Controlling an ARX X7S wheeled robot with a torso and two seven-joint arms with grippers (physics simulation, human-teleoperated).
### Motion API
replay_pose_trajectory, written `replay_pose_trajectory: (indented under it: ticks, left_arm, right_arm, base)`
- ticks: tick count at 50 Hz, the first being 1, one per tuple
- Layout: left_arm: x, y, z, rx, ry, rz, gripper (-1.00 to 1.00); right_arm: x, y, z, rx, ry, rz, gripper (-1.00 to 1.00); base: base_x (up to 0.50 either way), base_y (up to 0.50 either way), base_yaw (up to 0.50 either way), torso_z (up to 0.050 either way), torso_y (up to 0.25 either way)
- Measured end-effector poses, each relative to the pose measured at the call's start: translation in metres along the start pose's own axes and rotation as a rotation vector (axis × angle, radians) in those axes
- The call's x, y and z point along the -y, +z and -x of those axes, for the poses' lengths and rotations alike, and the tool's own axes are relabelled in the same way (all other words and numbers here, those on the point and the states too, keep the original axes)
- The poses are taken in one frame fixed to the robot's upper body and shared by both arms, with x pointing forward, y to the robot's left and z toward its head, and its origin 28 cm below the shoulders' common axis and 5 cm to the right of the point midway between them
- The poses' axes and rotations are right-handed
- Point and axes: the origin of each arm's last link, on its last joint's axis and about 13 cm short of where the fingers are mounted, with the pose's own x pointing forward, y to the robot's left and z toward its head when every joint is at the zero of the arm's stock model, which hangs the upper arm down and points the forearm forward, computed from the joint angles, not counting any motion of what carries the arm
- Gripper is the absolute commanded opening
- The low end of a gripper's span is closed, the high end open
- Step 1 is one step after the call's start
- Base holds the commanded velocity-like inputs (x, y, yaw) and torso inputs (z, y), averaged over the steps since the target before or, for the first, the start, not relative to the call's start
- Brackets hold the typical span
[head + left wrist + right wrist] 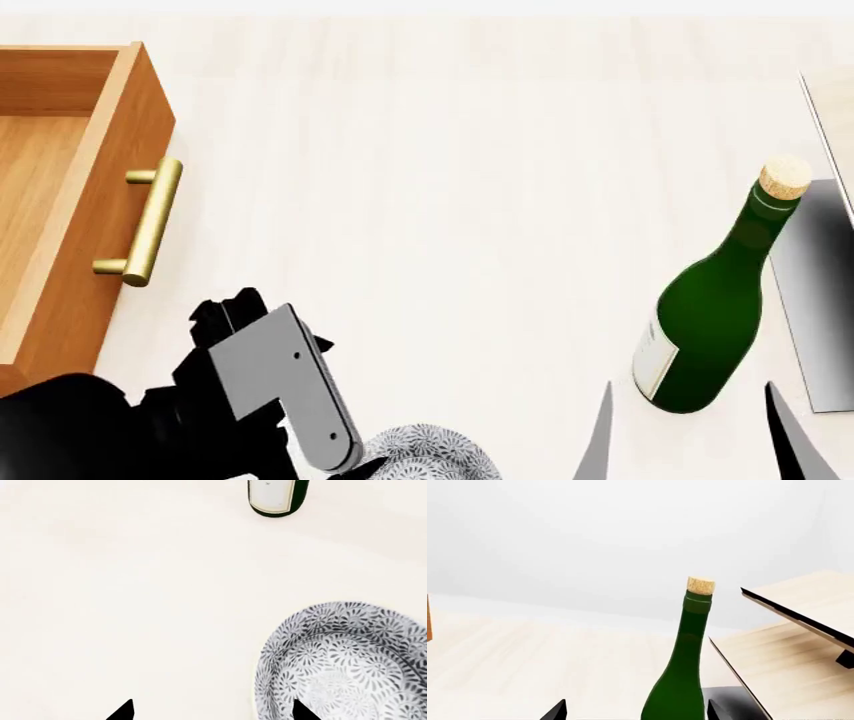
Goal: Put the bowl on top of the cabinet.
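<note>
While the bowl (343,662) rests on the pale table (467,200) at the near edge of the head view, it is not yet gripped. In the left wrist view the left gripper (213,711) is seen with its two dark tips spread apart: one tip overlaps the bowl's rim, the other stands over bare table, so the bowl lies off to one side of the opening rather than centred in it. Being round, the bowl offers no long axis; a rim grasp is judged the likely approach. The left arm is clearly the nearer one, and the bowl is partly hidden beneath it in the head view (427,452).

The right gripper (637,711) is also open, holding nothing, and faces the green bottle (707,320), which stands upright just before it beside a light wooden rack (800,645).

The cabinet (67,220) is recorded at the robot's left, well apart from the bowl, with a brass handle (140,222) on its front. The table between them is smooth and light. A lift and a leftward carry are judged necessary.
</note>
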Motion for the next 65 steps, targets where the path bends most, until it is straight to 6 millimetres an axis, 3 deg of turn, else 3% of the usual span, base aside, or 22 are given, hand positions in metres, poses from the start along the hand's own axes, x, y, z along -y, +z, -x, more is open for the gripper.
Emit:
replay_pose_trajectory:
  ticks: [22,58,59,65]
  left_arm:
    - [0.0,0.002,-0.009,0.016,-0.077,-0.063,1.0]
    - [0.003,-0.011,-0.036,-0.03,-0.198,-0.137,1.0]
    - [0.002,-0.011,-0.037,-0.03,-0.199,-0.136,-1.0]
    - [0.004,-0.012,-0.04,-0.023,-0.222,-0.134,-1.0]
  right_arm:
    - [0.0,-0.001,0.002,-0.005,0.012,-0.001,1.0]
    - [0.001,-0.005,0.004,-0.015,0.017,0.001,1.0]
    - [0.001,-0.005,0.004,-0.016,0.016,0.001,1.0]
    - [0.001,-0.005,0.005,-0.017,0.017,0.001,1.0]
  base:
    - [0.0,0.0,0.0,0.0,0.0]
    - [0.0,0.0,0.0,0.0,0.0]
    - [0.0,0.0,0.0,0.0,0.0]
    - [0.0,0.0,0.0,0.0,-0.004]
